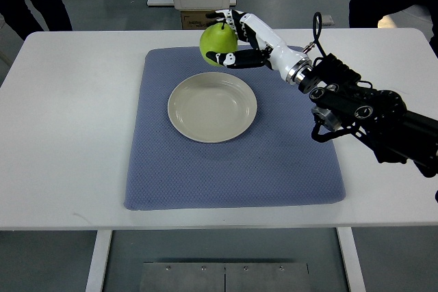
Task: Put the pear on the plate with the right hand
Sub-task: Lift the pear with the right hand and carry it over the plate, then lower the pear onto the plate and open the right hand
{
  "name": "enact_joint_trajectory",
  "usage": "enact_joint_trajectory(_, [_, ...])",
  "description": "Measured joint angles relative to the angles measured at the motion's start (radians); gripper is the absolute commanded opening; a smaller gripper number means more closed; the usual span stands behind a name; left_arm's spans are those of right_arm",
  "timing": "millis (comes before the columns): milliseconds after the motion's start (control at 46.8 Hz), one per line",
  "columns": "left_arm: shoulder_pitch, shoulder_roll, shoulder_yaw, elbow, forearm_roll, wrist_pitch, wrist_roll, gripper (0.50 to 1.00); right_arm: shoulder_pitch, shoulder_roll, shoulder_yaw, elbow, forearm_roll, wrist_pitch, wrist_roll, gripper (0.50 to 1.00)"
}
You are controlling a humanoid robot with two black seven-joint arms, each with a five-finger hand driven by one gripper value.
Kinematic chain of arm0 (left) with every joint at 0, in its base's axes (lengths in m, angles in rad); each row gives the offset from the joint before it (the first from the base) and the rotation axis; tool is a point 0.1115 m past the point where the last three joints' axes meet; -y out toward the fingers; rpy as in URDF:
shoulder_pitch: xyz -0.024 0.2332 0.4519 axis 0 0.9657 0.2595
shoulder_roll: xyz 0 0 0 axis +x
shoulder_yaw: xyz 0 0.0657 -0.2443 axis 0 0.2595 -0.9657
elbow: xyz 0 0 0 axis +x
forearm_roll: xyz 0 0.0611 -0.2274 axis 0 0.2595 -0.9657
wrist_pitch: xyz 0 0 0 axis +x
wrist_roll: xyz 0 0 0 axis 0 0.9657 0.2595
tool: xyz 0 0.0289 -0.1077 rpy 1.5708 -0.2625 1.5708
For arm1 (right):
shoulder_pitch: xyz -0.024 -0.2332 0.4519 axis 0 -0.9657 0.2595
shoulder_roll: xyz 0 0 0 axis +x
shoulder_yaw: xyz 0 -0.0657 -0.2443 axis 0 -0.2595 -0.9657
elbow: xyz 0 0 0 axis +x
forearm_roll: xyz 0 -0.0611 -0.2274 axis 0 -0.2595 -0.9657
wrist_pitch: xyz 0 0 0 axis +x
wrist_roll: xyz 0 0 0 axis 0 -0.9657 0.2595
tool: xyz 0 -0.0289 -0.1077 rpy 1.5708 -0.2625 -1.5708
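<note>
I am holding the pear [217, 44] in my right hand [241, 40], fingers curled around its right side with one fingertip [222, 14] hooking over the top near the stem and the thumb pressing in low down. The fruit is sitting just beyond the far edge of the plate [213, 107], over the far strip of the blue mat [233, 128]. It is lifted clear of the mat. The plate itself is lying empty, near the middle of the mat, so I am judging the placing step as not yet done: the pear needs to travel toward me and come down inside the rim.

What is worrying me is the grip. I am gripping a smooth, rounded fruit mostly from one side, so a quick swing toward the plate could roll it out between finger and thumb. If I am lowering too early, the pear may catch the plate's far rim and tip or shove the dish across the mat. Letting go from too high could set it rolling around the shallow bowl and out over the edge. My forearm [356, 104] is reaching in from the right of the plate, across the white table [68, 135].
</note>
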Motion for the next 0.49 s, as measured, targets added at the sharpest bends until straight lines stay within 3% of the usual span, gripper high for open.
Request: enact_joint_trajectory(492, [0.000,0.000,0.000,0.000,0.000,0.000,0.000,1.000,-0.058,0.036,-0.141,-0.060,-0.003,-0.027,0.000,0.500])
